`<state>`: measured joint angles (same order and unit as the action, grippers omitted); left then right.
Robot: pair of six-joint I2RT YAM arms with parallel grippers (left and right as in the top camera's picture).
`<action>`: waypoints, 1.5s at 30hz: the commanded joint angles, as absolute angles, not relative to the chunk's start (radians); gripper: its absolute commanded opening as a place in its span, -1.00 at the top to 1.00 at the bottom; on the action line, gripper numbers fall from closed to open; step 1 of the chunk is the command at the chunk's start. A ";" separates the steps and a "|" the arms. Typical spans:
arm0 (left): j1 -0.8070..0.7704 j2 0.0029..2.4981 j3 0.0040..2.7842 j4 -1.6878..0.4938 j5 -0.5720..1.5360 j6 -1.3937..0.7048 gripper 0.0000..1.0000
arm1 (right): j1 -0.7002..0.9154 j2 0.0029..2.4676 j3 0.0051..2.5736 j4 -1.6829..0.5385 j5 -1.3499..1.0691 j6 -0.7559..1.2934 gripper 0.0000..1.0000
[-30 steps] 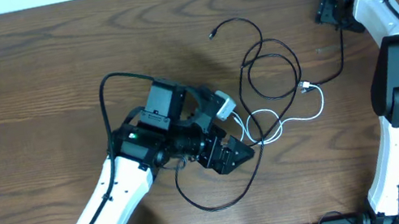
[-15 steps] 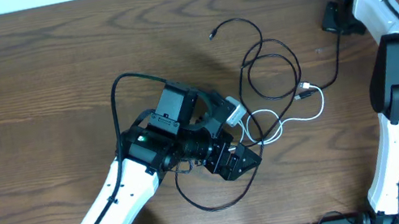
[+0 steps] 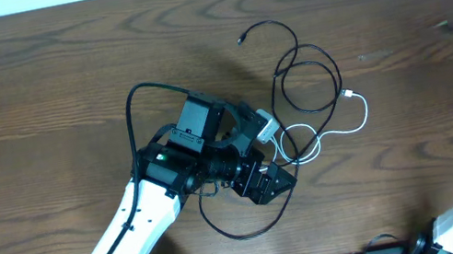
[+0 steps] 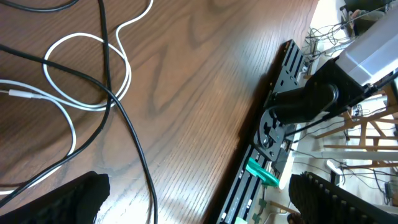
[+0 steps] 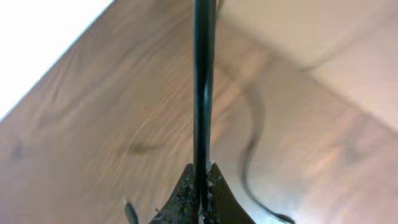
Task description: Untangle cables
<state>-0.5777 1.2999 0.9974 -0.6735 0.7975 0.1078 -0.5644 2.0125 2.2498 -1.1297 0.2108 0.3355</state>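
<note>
Now, one cord gripped, the tangle waiting.
Right claw (image 5: 200, 182) clamped on black cord (image 5: 202, 74), probably to pull it free; left claw (image 4: 199, 199), spread wide, hovers mid-frame over white cord (image 3: 347, 132) and black loops (image 3: 296, 38), likely to pin them.

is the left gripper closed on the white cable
No, in the left wrist view the left gripper has its fingers wide apart with nothing between them, and the white cable lies loose on the table.
</note>
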 commanded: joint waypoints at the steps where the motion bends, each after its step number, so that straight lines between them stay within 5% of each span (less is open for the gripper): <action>1: -0.580 1.300 1.005 -0.674 0.791 0.107 -0.96 | -0.685 1.996 2.255 -1.141 0.210 0.440 0.98; 4: -0.579 1.300 1.005 -0.673 0.791 0.107 -0.96 | -0.790 1.999 2.249 -1.160 0.091 0.476 0.94; 6: -0.579 1.300 1.005 -0.673 0.791 0.107 -0.96 | -0.836 2.000 2.235 -1.165 0.024 0.504 -0.11; 7: -0.579 1.300 1.005 -0.673 0.791 0.107 -0.96 | -0.863 2.000 2.227 -1.166 -0.022 0.509 -0.99; 20: -0.579 1.300 1.005 -0.672 0.778 0.107 -0.96 | -0.786 2.002 2.226 -1.206 -0.411 0.325 -0.99; 35: -0.579 1.300 1.005 -0.672 0.746 0.108 -0.96 | -0.332 2.002 2.223 -1.628 -0.092 0.295 -0.99; 45: -0.579 1.300 1.005 -0.673 0.720 0.108 -0.96 | -0.287 1.996 2.094 -1.697 0.028 0.774 -0.98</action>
